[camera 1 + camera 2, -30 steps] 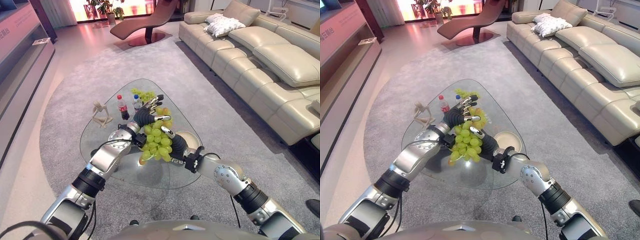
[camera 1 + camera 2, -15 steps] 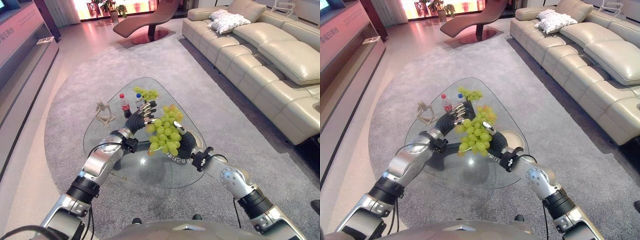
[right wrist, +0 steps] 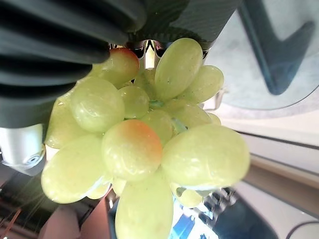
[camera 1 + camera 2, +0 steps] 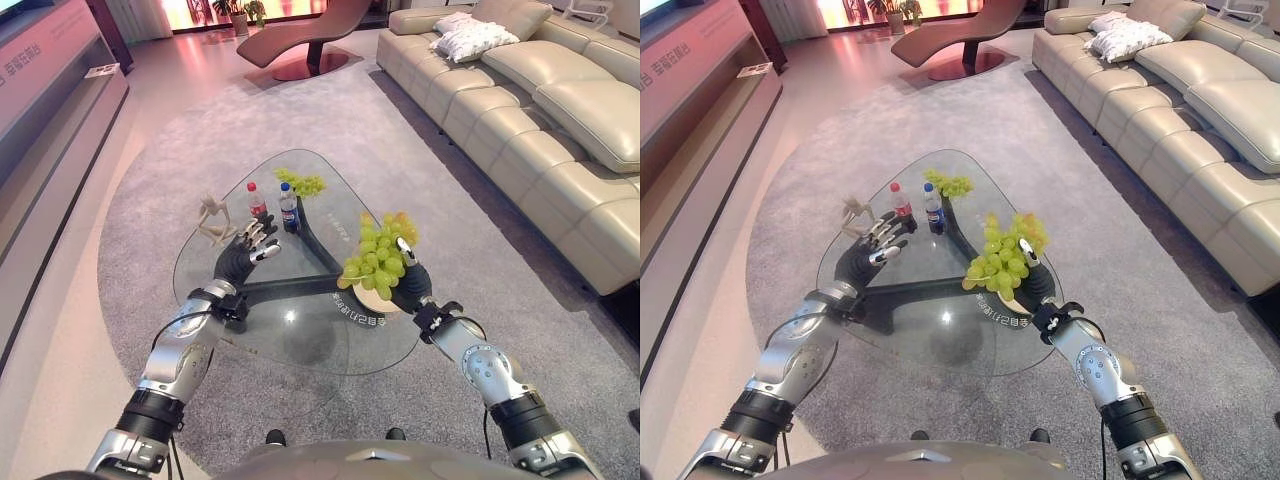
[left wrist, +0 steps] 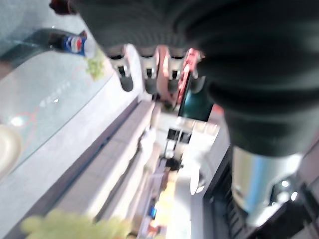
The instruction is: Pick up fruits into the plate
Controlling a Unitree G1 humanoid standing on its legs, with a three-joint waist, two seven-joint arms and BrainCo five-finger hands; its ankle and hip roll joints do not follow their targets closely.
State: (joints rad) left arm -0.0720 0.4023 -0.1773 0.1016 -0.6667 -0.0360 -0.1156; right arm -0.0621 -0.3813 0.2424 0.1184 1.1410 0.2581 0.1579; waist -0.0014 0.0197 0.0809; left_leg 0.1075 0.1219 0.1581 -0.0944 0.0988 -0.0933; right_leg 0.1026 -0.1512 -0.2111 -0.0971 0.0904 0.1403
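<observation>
One grape bunch (image 4: 378, 256) above table

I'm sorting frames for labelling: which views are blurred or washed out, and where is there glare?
Left wrist view: blurred, bright washed-out background. Right wrist view: green grape bunch sharp, background soft. Left eye view: small glare spot on the clear glass table; bright window glow at the top.

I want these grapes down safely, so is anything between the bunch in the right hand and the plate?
Nothing visible. The right hand holds the grape bunch high over the glass table, not yet right above the plate; the bottles stand farther back.
</observation>
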